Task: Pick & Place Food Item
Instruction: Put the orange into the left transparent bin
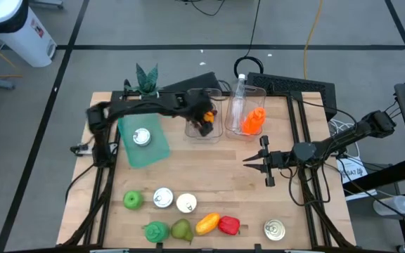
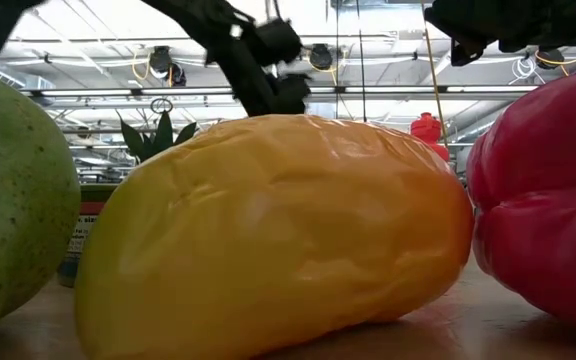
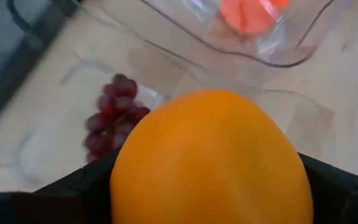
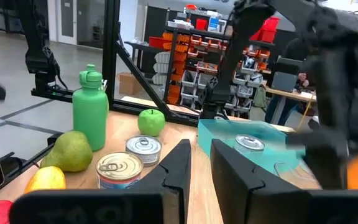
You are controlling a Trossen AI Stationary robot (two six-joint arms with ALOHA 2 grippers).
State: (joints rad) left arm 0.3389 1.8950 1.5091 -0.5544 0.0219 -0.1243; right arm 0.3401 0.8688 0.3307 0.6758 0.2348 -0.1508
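The left claw (image 1: 204,121) grips an orange (image 3: 210,158) at its widest part, poised over a clear container (image 1: 204,112) holding grapes (image 3: 114,118). Round, smooth and firm, it could slip; side grip suits it. The right claw (image 1: 259,163) waits mid-table, nearly closed, empty.

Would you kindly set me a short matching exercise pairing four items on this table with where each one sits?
Items:
1. orange
2. grapes
3. green apple
4. tin can

Places:
A. on the teal tray
B. held in the left end effector
C. inside a clear container
D. second row from the front, left end

Pairs: 1-B, 2-C, 3-D, 4-A
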